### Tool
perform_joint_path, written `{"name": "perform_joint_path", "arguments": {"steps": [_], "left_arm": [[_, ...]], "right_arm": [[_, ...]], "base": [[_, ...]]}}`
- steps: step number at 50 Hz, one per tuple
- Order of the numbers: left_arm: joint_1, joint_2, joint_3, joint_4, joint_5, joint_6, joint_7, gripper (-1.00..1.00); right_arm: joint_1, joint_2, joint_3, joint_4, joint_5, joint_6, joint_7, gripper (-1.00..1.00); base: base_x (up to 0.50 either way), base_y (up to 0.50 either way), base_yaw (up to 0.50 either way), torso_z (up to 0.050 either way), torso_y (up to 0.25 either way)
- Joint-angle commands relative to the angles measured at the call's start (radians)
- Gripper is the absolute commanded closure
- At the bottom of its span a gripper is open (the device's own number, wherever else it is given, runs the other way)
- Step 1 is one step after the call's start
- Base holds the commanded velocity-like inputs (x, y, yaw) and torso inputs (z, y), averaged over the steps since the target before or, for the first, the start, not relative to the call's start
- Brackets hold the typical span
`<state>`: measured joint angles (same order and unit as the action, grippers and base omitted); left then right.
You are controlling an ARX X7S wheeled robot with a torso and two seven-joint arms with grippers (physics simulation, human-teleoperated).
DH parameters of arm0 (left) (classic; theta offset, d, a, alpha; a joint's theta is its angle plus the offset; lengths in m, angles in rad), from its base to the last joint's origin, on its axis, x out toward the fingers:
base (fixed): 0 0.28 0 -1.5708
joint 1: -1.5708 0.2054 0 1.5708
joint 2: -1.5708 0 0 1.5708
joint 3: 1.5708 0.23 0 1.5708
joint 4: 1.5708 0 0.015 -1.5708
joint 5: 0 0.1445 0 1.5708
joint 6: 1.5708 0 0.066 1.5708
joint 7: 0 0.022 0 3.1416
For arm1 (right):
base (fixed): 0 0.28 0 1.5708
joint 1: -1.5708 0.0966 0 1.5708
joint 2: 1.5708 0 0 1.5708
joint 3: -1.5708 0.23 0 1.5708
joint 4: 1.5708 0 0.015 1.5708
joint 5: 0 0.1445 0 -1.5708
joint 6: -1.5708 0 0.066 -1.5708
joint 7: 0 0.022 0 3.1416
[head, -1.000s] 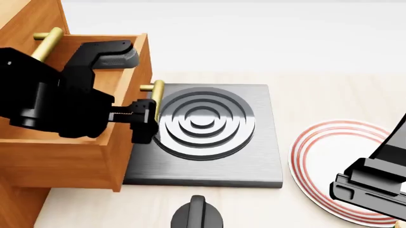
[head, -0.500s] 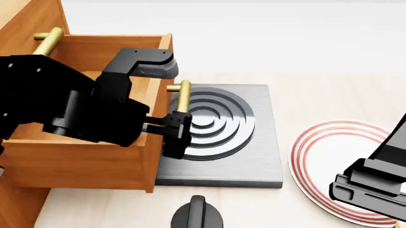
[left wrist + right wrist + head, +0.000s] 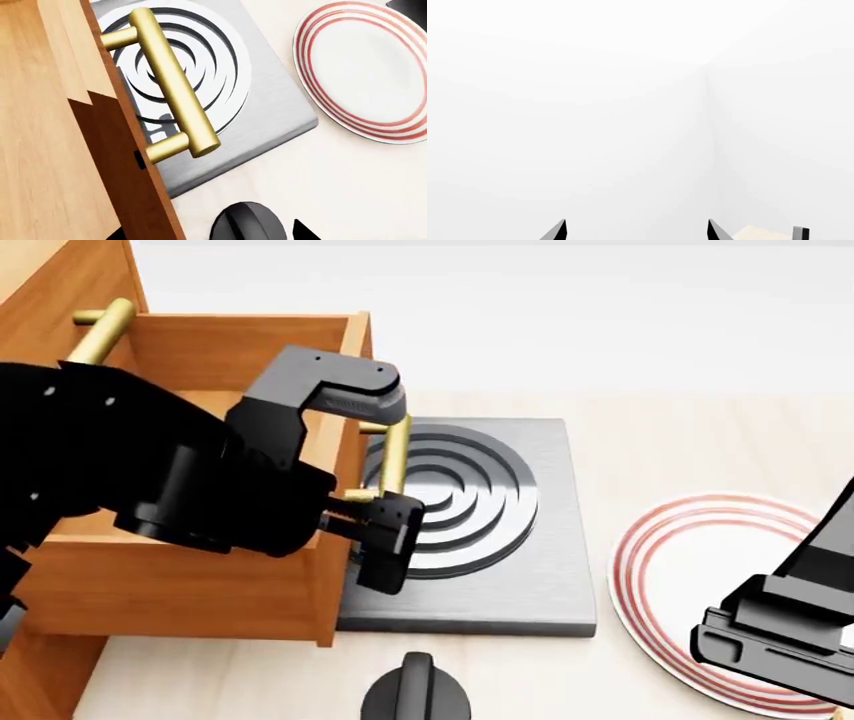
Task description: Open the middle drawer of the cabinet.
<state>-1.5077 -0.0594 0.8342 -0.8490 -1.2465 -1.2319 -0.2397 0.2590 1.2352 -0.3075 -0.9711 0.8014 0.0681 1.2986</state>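
The reddish-brown wooden middle drawer (image 3: 200, 570) is seen pulled out of the tall reddish-brown cabinet (image 3: 54, 300), its front overhanging the grey stove plate with concentric rings (image 3: 521, 540) on the pale counter (image 3: 667, 440). In the head view the drawer's brass bar handle (image 3: 392, 455) is partly hidden by the black left tool (image 3: 380, 465), whose fingers straddle it; whether it is clenched cannot be told. The left wrist view shows that handle (image 3: 175, 82) whole, with no fingers on it, and a red-ringed white plate (image 3: 373, 70). The right tool (image 3: 635, 231) is cut off, its tips spread apart against white wall.
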Motion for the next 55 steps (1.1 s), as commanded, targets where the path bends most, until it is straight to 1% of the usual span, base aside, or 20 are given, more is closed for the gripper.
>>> {"name": "perform_joint_path", "arguments": {"steps": [1,7,12,14,16,19,36,43,49,55], "left_arm": [[0.015,0.031,-0.046,0.053,-0.195,0.124,0.059,-1.00],[0.002,0.024,-0.025,0.037,-0.124,0.251,0.103,-1.00],[0.001,0.012,-0.019,0.060,-0.073,0.356,0.107,-1.00],[-0.001,0.002,0.000,0.086,-0.029,0.407,0.104,-1.00],[0.000,0.001,-0.010,0.083,-0.027,0.433,0.103,-1.00],[-0.001,-0.001,0.018,0.090,-0.010,0.422,0.111,-1.00],[-0.009,-0.005,0.026,0.070,0.028,0.507,0.104,-1.00],[-0.008,-0.015,0.027,0.094,0.058,0.573,0.091,-1.00],[-0.008,-0.030,0.043,0.127,0.121,0.664,0.071,-1.00],[-0.005,-0.037,0.032,0.136,0.140,0.722,0.054,-1.00]], "right_arm": [[0.007,-0.003,-0.002,-0.003,0.003,0.007,-0.002,-1.00],[0.005,-0.001,0.001,-0.001,0.005,0.004,-0.002,-1.00],[0.007,-0.004,0.000,0.001,0.005,0.006,-0.005,-1.00],[0.007,-0.007,-0.002,0.001,0.001,0.007,-0.006,-1.00],[0.008,-0.009,-0.003,0.001,0.000,0.009,-0.008,-1.00],[0.007,-0.009,-0.002,0.003,0.000,0.007,-0.008,-1.00],[0.003,-0.011,0.001,0.005,-0.002,0.006,-0.010,-1.00],[0.001,-0.010,0.004,0.005,-0.002,0.005,-0.010,-1.00],[0.000,-0.013,0.003,0.005,-0.005,0.007,-0.011,-1.00],[-0.002,-0.013,0.005,0.006,-0.005,0.005,-0.011,-1.00]], "base": [[0.00,0.00,0.00,0.000,0.000],[0.01,0.00,-0.01,0.000,0.000],[0.01,0.00,-0.01,0.000,0.000],[0.01,0.00,-0.01,0.000,0.000],[0.01,0.00,-0.01,0.000,0.000],[0.00,0.00,-0.01,0.000,0.000],[0.00,0.00,0.00,0.000,0.001],[0.00,0.00,0.00,0.000,0.000],[0.00,0.00,0.00,0.000,0.000],[0.00,0.00,0.00,0.000,0.000]]}}
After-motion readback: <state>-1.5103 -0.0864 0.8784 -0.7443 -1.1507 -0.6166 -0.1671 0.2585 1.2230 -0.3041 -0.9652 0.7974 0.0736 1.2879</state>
